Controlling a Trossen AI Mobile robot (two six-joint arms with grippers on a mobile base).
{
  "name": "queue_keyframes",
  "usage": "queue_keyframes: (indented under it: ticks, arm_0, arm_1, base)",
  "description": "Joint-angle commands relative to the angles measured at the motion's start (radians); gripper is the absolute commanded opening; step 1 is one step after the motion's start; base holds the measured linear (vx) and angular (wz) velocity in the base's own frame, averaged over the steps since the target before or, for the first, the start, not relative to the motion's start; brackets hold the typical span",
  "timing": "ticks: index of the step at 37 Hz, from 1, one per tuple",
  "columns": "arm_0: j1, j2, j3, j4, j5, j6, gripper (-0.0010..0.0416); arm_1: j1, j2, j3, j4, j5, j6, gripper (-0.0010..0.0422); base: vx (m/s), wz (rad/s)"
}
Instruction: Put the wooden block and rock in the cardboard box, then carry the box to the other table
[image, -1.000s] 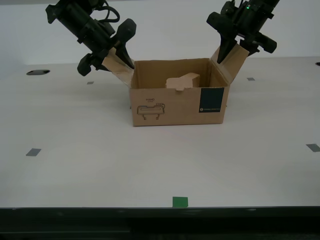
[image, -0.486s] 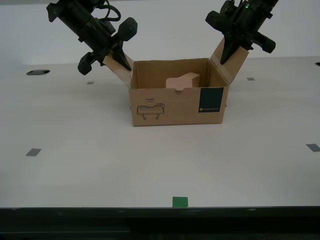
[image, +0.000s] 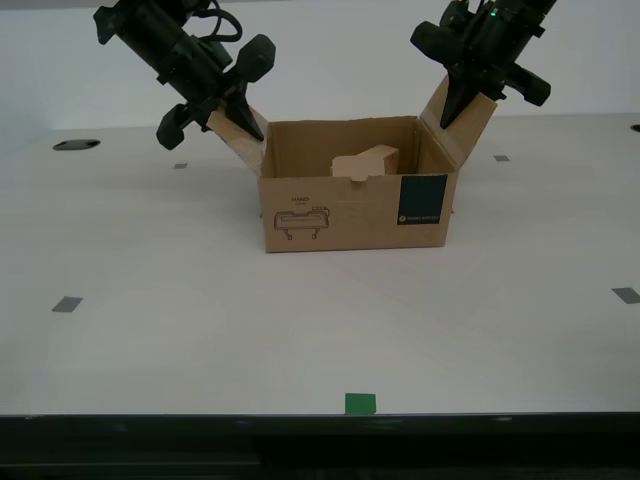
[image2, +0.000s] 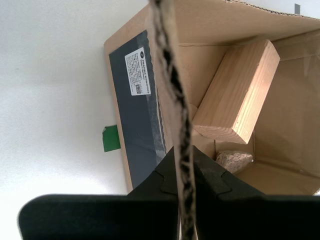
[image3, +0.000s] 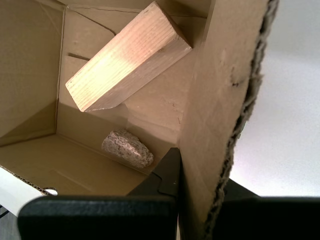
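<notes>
The cardboard box (image: 357, 190), brown corrugated with a dark teal label, sits mid-desk (image: 200, 320). Inside, the wooden block (image3: 127, 57) leans tilted above the speckled rock (image3: 127, 148). My first gripper (image3: 200, 200) and second gripper (image2: 184, 186) each have jaws clenched on a side flap.

A smooth pale table (image: 200, 340) is spreading under both pincers. A green tape square (image: 360, 403) is lying at its near edge, well apart from my first gripper (image: 235, 118) and my second gripper (image: 462, 105), roughly between them. A small grey mark (image: 180, 166) and a dark round hole (image: 76, 145) are sitting outward of my first gripper. Another grey mark (image: 501, 158) is lying near my second gripper.
</notes>
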Motion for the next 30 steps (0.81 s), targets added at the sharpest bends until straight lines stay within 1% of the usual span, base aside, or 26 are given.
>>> queue_keyframes:
  ticks: [1,9,21,28,30]
  arm_0:
    - [0.0,-0.001,0.0,0.001,0.001,-0.003,-0.0001]
    - [0.002,-0.011,0.0,-0.004,0.001,-0.003,-0.0001]
    - [0.006,-0.089,0.0,-0.036,0.002,0.002,-0.0001]
    - [0.009,-0.133,0.0,-0.077,0.002,0.003,-0.0001]
    - [0.01,-0.143,0.0,-0.086,0.002,0.003,-0.0001]
  arm_1:
    - [-0.002,-0.003,-0.001,-0.003,0.002,0.004,-0.0001]
    - [-0.012,-0.045,-0.001,-0.01,0.001,0.005,-0.0001]
    - [-0.015,-0.132,-0.001,-0.053,0.001,0.006,-0.0001]
    - [-0.026,-0.137,-0.001,-0.116,-0.003,0.057,-0.0001]
    - [-0.031,-0.137,-0.001,-0.116,-0.003,0.062,-0.0001]
  base:
    - [0.0,0.0]
    - [0.0,0.0]
    - [0.0,0.0]
    - [0.0,0.0]
    - [0.0,0.0]
